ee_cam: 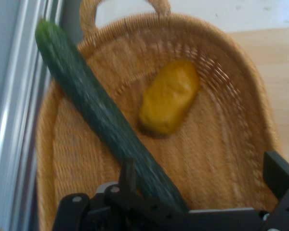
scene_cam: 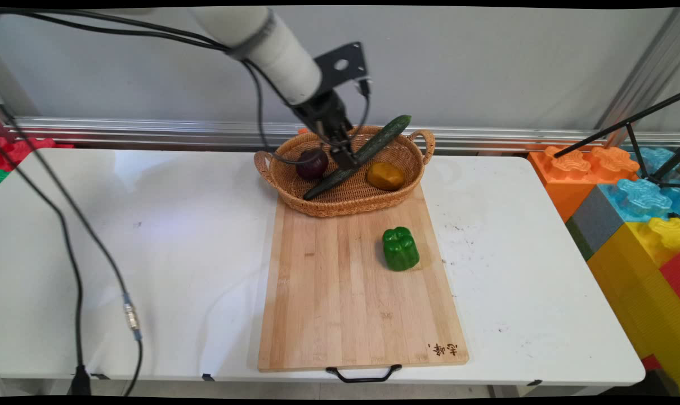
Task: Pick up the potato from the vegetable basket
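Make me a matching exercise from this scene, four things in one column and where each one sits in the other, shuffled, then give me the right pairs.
Things:
1. cucumber
2. green bell pepper
3. red onion
4. wicker basket

Places:
A. in the basket, left of the cucumber in the main view
B. on the far end of the cutting board
C. lying slantwise across the basket, one end over its far rim
D. on the bare board, nearer the camera than the basket

Pairs: 1-C, 2-D, 3-A, 4-B
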